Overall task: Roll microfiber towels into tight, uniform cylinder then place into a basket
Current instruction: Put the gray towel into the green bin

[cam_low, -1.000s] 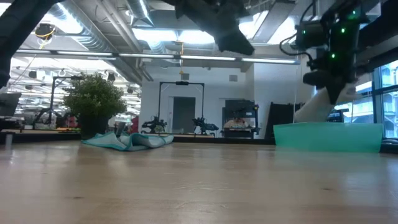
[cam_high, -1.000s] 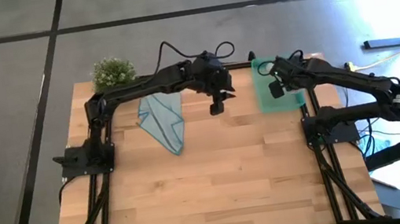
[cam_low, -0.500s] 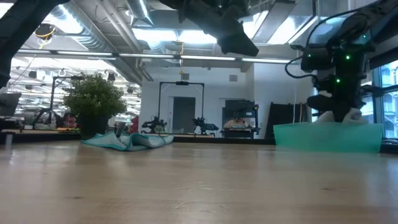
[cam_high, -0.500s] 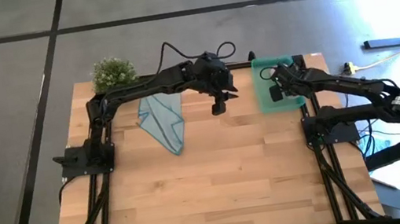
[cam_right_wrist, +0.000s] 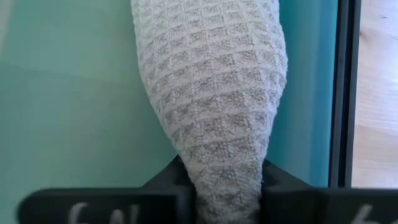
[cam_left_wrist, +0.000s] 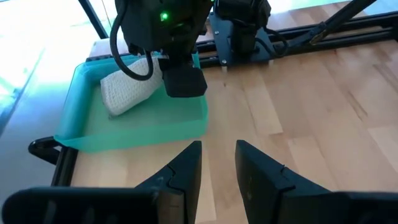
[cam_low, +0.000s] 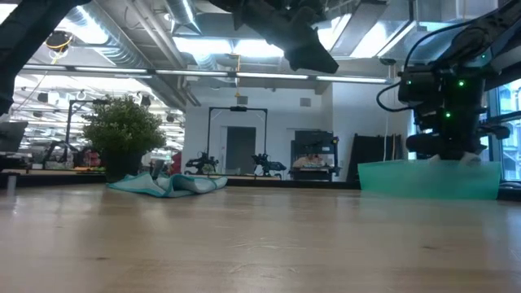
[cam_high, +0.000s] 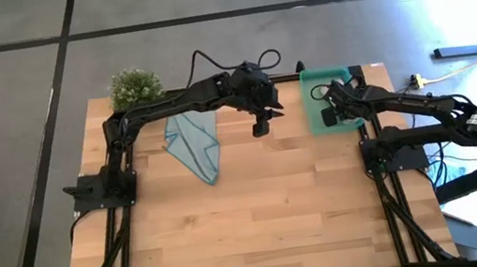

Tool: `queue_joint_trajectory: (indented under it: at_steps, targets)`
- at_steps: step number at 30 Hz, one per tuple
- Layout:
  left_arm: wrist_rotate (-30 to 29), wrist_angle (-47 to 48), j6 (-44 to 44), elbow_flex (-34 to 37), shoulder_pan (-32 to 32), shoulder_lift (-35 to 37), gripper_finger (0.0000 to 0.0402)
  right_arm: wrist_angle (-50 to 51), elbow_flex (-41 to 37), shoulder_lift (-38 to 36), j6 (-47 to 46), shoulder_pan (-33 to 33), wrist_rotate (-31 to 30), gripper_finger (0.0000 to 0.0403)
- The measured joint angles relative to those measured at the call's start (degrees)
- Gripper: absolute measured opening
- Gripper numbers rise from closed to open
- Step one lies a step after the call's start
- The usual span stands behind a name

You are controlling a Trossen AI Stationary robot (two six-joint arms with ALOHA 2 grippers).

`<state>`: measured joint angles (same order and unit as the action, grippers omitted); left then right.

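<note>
Grey-beige towel [cam_right_wrist: 214, 93], rolled, lies in the basket [cam_left_wrist: 134, 134] — right gripper [cam_right_wrist: 217, 186] pinches its end; left gripper [cam_left_wrist: 217, 165] hangs open above the counter [cam_high: 268, 205].

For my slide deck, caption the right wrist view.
Right pincer lowering rolled grey-beige towel into teal bin.

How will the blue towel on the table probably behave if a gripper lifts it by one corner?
The blue towel lies crumpled with soft folds, so it is probably floppy and would hang down, not keep its shape. It looks thin and flat in the low view, so likely light. Being cloth on bare wood, it may slide or bunch when pushed.
</note>
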<state>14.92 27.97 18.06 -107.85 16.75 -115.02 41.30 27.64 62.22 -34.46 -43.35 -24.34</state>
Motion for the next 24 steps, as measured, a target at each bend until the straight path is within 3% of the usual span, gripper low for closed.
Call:
queue_joint_trajectory:
  at_steps: [5,24]
  targets:
    - [0.0,0.04,0.01,0.0,0.0,0.0,0.0092,-0.48,0.0,0.0,0.09,0.0,0.02,0.013]
    - [-0.02,0.97,-0.04,0.0,0.0,0.0,0.0093,-0.86,0.0,0.0,0.52,-0.04,0.44,0.0242]
